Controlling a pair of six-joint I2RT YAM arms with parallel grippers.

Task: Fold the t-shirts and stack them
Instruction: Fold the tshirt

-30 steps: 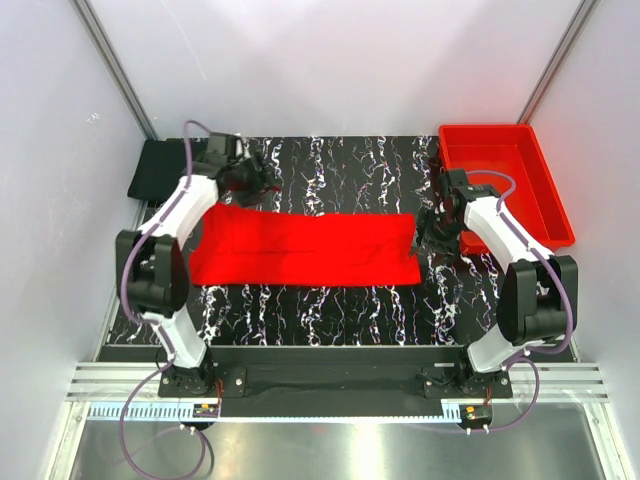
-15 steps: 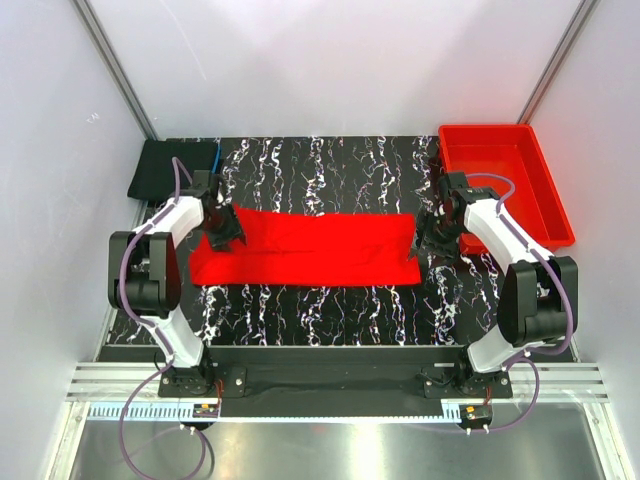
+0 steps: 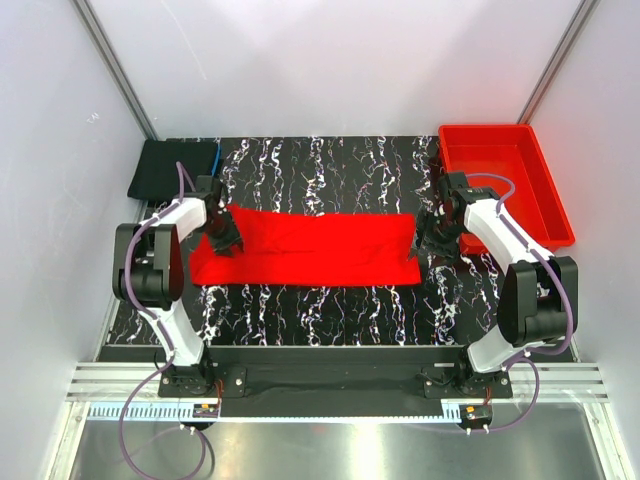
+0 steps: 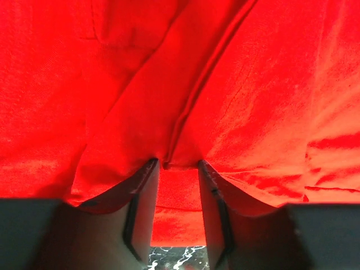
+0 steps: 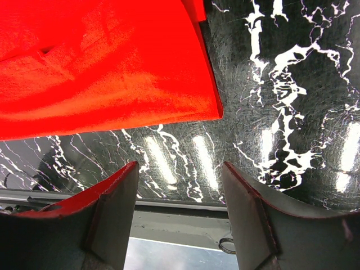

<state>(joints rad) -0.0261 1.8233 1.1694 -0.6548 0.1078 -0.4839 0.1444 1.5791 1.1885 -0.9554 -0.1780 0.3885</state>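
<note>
Viewed from above: one black, white-veined table [image 3: 330, 165], bearing everything listed below. Stretched across its middle, one red t-shirt [image 3: 310, 250] [image 4: 253, 101] [image 5: 101, 67], folded into a long flat band running left to right. Set at the far right corner, one red bin [image 3: 500, 130], open-topped, with both shirts lying outside it. Placed at the far left corner, one folded black t-shirt [image 3: 165, 168], with a blue edge showing at its right side, well apart from the red one. Counted two arms, one at each end of the band. Positioned on the band's left end, the left gripper [image 3: 222, 240] [image 4: 177, 166]: jaws drawn narrow, fingers [image 4: 140, 197] flanking a raised ridge of red cloth. Could not tell whether truly clamped. Positioned just beside the band's right edge, the right gripper [image 3: 432, 245] [image 5: 179, 169]: jaws spread, only bare table seen between them.
</note>
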